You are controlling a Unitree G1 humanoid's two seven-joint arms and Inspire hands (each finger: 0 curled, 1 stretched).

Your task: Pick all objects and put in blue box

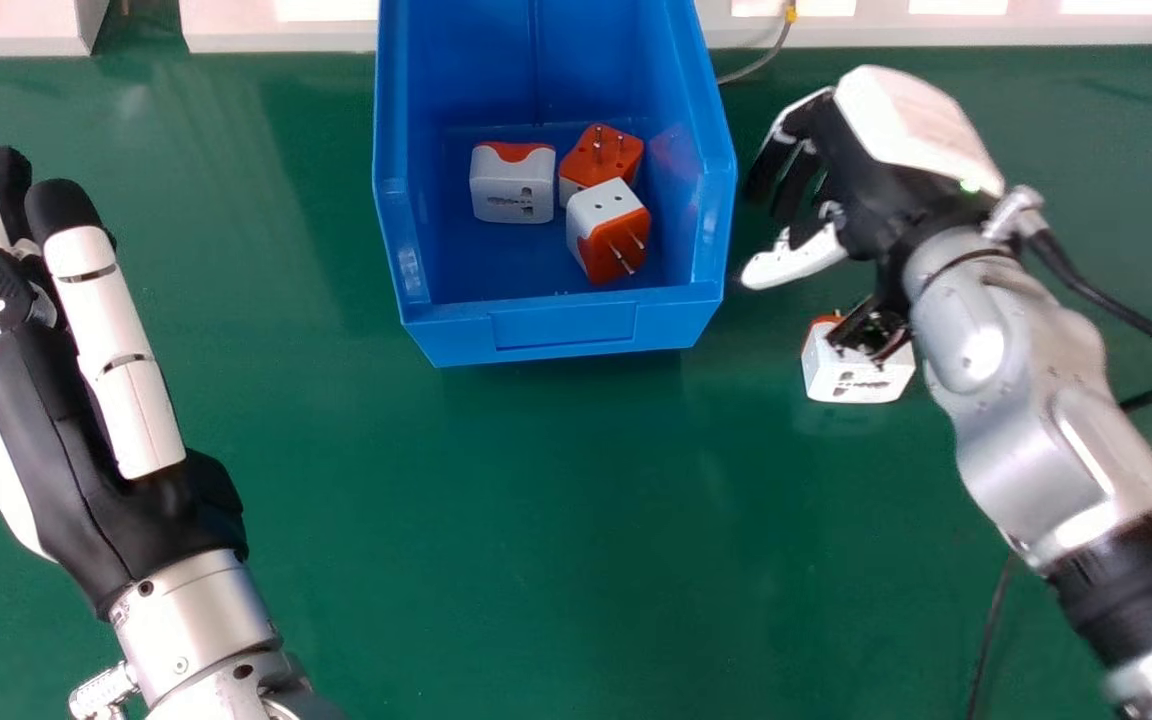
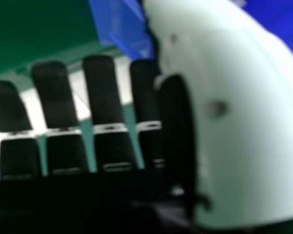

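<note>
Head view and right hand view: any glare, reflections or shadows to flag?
Head view: bright glare on the right forearm, faint orange reflections on the inner side walls of the blue box, soft shading on the green table left of it. Right hand view: right hand's thumb brightly lit, bottom edge nearly black.

The left hand (image 1: 66, 460) and right hand (image 1: 871, 180) are black and white. Between them, a blue box (image 1: 561, 335) on a green bench (image 1: 536, 520) holds white-and-orange adapters (image 1: 513, 195); near the right hand is another white-and-orange one (image 1: 846, 385).
</note>
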